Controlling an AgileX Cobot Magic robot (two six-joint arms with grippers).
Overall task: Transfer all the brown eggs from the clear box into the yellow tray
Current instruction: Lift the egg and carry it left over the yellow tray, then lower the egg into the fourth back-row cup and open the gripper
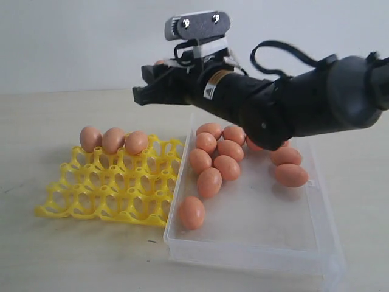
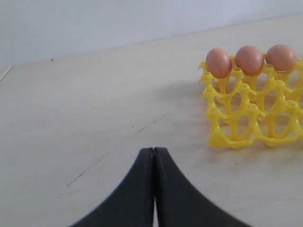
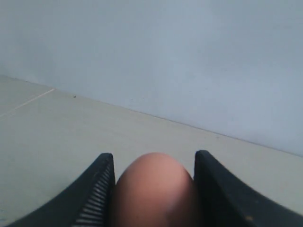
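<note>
My right gripper [image 1: 141,85] hangs above the gap between tray and box, reaching in from the right. In the right wrist view my right gripper [image 3: 154,158] is shut on a brown egg [image 3: 154,194]. The yellow tray [image 1: 103,194] lies left of the clear box [image 1: 243,255]. Three eggs sit in the tray's back row [image 1: 113,140]; the left wrist view shows those same three eggs [image 2: 249,59] on the yellow tray [image 2: 236,127]. Several eggs [image 1: 209,182] lie loose in the box. My left gripper [image 2: 153,150] is shut and empty, over bare table left of the tray.
The pale wooden table [image 1: 73,255] extends around tray and box. A plain light wall [image 1: 73,42] stands behind. My right arm [image 1: 316,103] crosses over the box's far end and hides part of it.
</note>
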